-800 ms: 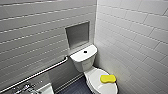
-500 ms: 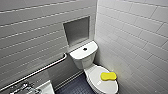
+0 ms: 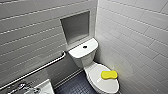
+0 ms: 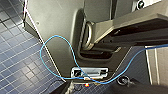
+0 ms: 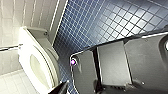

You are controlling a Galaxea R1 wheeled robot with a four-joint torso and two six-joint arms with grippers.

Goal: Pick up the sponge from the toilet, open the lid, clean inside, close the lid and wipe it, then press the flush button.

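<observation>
The white toilet (image 3: pixel 83 53) stands in the corner against the tiled walls, boxy tank behind, oval bowl in front. Its lid (image 3: pixel 98 81) is down. The yellow sponge (image 3: pixel 109 74) lies flat on the lid, towards the right-hand wall. The small dark flush button (image 3: pixel 85 46) sits in the middle of the tank top. Both my grippers stand open and well short of the toilet, and neither holds the sponge.
A steel grab bar (image 3: pixel 37 70) slants along the left wall, with a square niche (image 3: pixel 76 26) above the tank. A white basin (image 3: pixel 45 88) with a metal tap (image 3: pixel 20 87) is at the lower left. Dark blue tiled floor (image 3: pixel 75 85) lies before the toilet. My base (image 5: pixel 120 65) and a blue cable (image 4: pixel 57 62) hang over the floor.
The whole head picture has shifted a little, so the camera has moved. The sponge still lies on the lid in the same spot.
</observation>
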